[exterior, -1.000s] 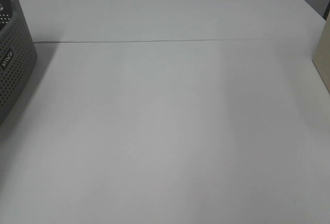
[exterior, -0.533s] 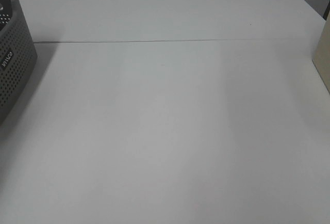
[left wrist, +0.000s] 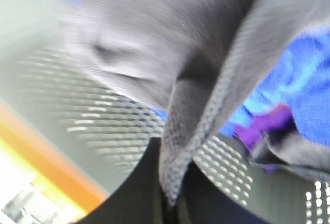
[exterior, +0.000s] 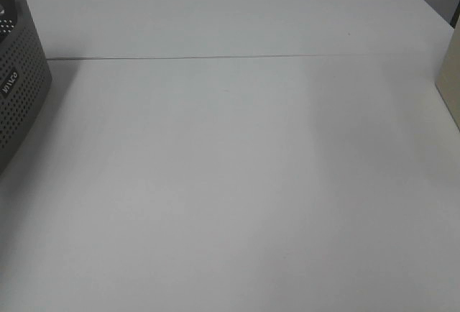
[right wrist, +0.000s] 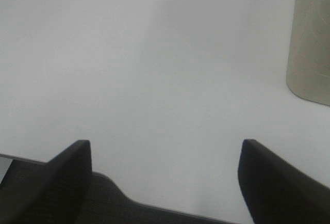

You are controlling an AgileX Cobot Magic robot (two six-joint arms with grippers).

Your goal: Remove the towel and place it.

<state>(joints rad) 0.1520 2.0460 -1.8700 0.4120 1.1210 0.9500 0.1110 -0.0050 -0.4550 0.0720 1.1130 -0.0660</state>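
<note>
white desk (exterior: 244, 182), seam across far part. dark grey towel (left wrist: 154, 43), blurred, bunched against wall of grey perforated basket (exterior: 18, 89) at left desk edge; not visible in high view. one hemmed fold of towel pinched in left gripper (left wrist: 172, 201), jaws clamped tight on it. right gripper (right wrist: 165, 164) spread wide, holding nothing, above bare desk, well apart from towel. beige object (right wrist: 312, 38) near right desk edge. blue cloth (left wrist: 304, 90) and purple cloth (left wrist: 263, 126) just beside towel.
</note>
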